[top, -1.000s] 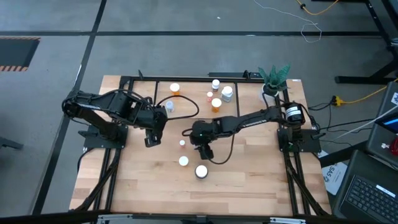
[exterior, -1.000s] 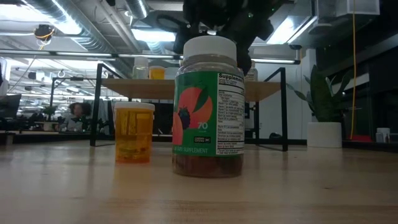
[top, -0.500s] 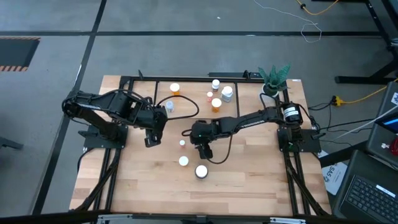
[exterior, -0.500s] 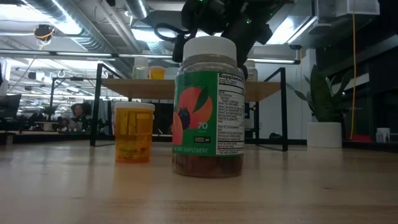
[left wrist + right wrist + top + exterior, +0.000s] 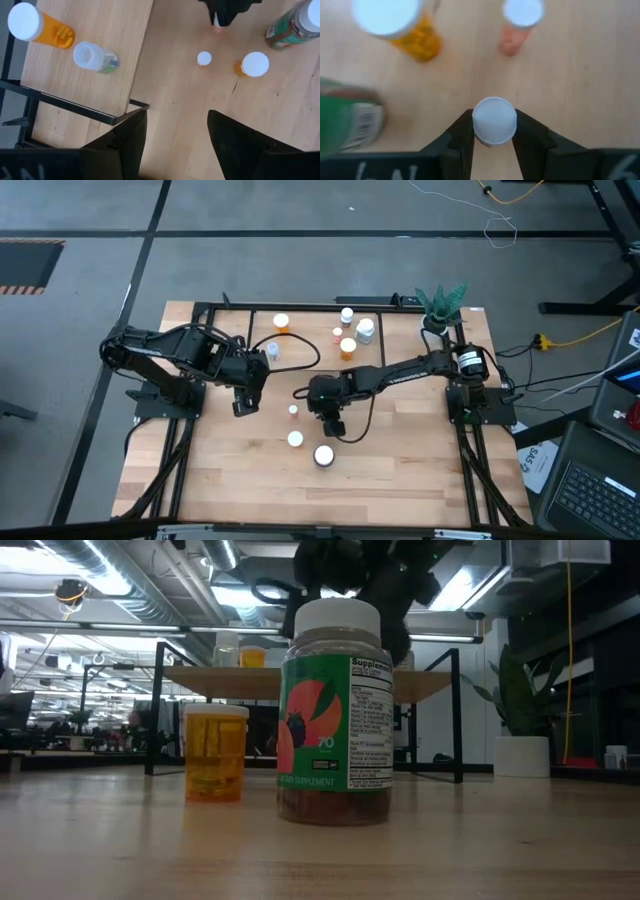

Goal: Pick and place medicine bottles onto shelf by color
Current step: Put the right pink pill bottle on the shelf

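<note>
I read the bench (image 5: 420, 470) first: a wide wooden top with the low shelf (image 5: 310, 320) along its far edge. Count on the shelf from the high view: an orange bottle (image 5: 281, 323) and a clear bottle (image 5: 272, 351) at its left end, four more clustered at its right end (image 5: 352, 332). So roughly six placed; the colour split looks only loosely kept on the right, though I cannot read those bodies well.

Left on the bench: a large green-labelled jar (image 5: 335, 710), an orange vial (image 5: 215, 752) beside it, a small pinkish vial (image 5: 520, 22), and the one in hand.

Right end effector (image 5: 493, 131) sits mid-bench, just in front of the shelf, its two fingers closed against the sides of a small white-capped bottle (image 5: 494, 120). I judge this a fresh grasp, lift pending.

Left end effector (image 5: 175, 132) hangs over the bench near the shelf's left end, fingers spread apart and holding nothing.

Remaining, by my estimate: four bottles.
</note>
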`<state>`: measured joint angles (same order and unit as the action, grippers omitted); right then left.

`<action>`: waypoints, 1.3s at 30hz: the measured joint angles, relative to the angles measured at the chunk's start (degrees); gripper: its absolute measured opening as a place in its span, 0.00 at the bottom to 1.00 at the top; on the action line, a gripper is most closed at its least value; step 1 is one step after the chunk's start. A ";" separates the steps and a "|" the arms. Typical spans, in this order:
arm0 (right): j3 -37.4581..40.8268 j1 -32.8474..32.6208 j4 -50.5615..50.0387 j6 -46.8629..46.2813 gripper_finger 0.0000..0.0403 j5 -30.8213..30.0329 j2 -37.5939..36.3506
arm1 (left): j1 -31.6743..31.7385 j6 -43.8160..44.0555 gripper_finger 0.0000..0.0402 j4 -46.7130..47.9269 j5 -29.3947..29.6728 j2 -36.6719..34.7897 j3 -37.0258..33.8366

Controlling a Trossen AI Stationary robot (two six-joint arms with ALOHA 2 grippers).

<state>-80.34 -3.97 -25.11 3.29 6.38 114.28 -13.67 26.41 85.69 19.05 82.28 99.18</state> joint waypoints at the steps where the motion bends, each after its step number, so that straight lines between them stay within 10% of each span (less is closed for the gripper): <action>1: -0.86 -0.02 -1.16 0.00 0.28 0.99 0.00 | -0.01 0.00 0.51 0.00 0.00 0.00 0.00; 27: -48.41 6.04 -47.55 14.29 0.28 1.35 -0.07 | 0.00 0.20 0.51 -0.02 0.63 0.00 0.00; 39: -45.73 19.27 -41.96 19.52 0.28 -1.43 -0.09 | 0.00 0.02 0.51 0.00 3.03 0.00 0.00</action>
<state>-126.07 15.30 -67.07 22.81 4.96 114.19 -13.68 26.44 85.70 22.07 82.28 99.18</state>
